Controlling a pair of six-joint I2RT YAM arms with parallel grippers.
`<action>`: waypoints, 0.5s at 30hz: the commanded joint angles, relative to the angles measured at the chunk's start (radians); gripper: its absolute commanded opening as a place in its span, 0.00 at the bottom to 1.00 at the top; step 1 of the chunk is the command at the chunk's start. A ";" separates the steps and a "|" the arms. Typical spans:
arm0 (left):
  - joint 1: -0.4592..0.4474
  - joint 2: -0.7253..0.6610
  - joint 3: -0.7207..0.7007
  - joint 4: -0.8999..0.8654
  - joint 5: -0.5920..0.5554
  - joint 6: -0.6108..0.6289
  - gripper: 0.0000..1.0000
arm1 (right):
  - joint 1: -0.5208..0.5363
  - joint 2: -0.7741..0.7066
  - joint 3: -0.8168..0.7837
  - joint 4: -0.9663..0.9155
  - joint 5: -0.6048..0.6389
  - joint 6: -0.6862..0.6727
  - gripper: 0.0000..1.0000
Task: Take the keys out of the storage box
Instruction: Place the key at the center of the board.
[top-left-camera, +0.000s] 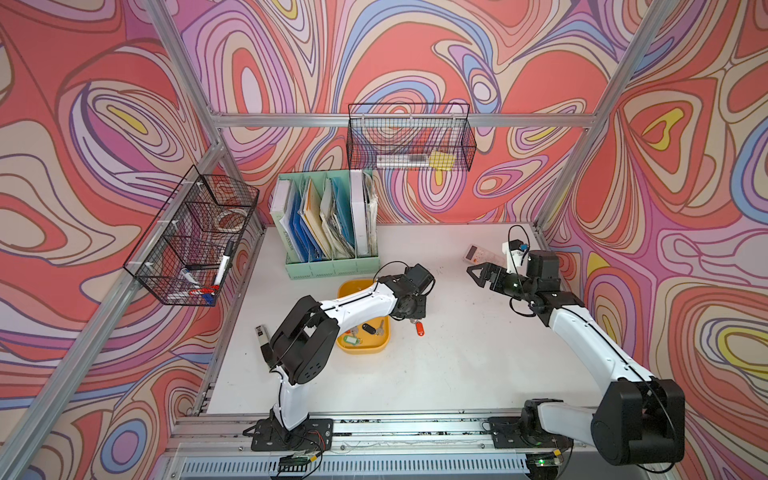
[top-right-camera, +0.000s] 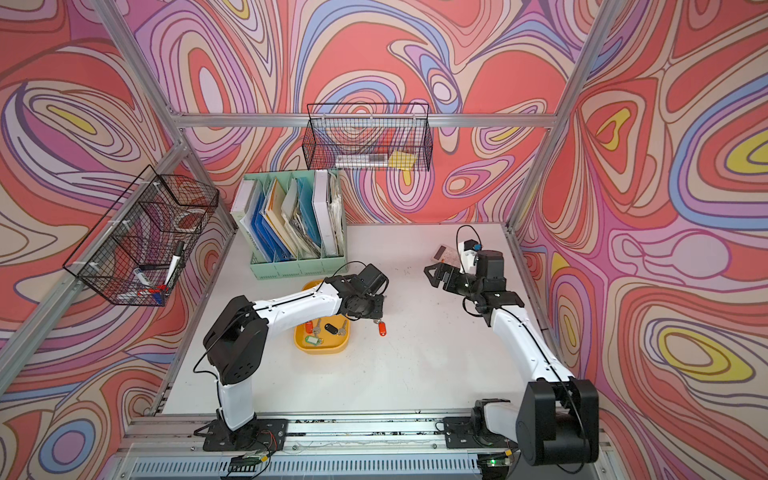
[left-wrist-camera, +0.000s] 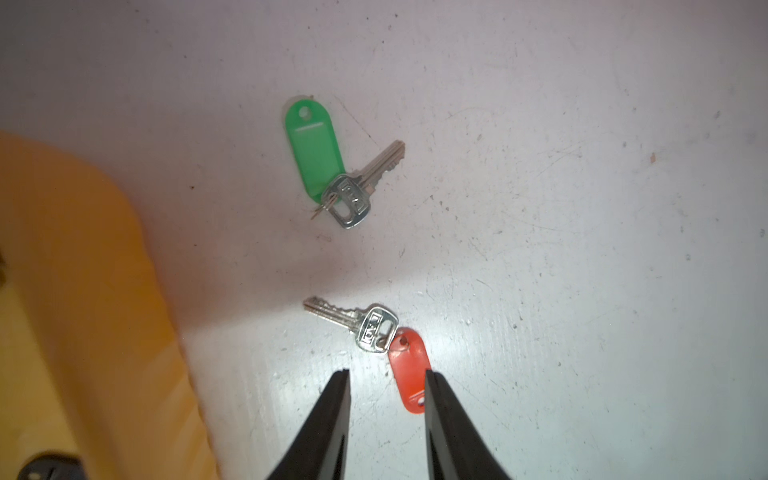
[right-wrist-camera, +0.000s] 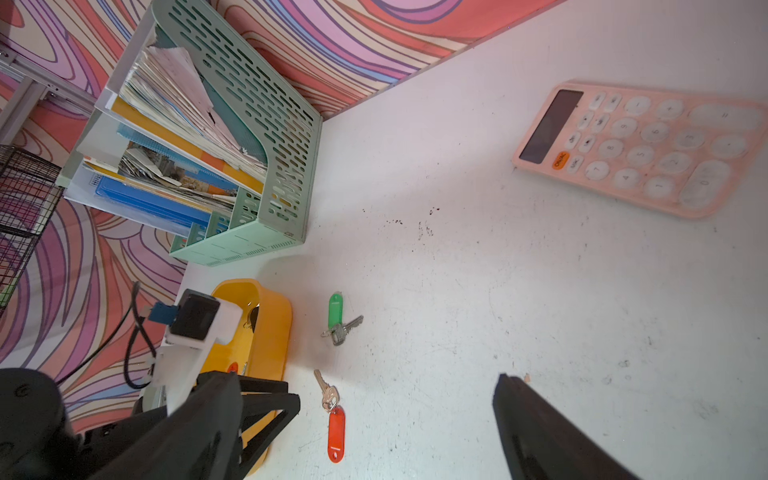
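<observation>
The left pincer, jaws apart at frame bottom, is hovering over a red key on the table, clear of the box; more keys are waiting inside. The right pincer is idling agape.

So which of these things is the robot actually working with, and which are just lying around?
Part of the job: yellow storage box; keys still inside it; red-tagged key and green-tagged key, both out on the table; open left gripper.

Just lying about: mint file holder; pink calculator; back wire basket; side wire basket.
</observation>
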 joint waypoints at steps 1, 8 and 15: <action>0.014 -0.113 -0.050 0.016 -0.079 0.008 0.40 | 0.014 0.005 0.063 -0.059 -0.019 -0.008 0.98; 0.025 -0.298 -0.177 0.021 -0.226 -0.011 0.47 | 0.134 0.095 0.187 -0.199 0.034 -0.085 0.87; 0.026 -0.514 -0.358 0.021 -0.409 -0.045 0.62 | 0.335 0.275 0.401 -0.380 0.142 -0.162 0.72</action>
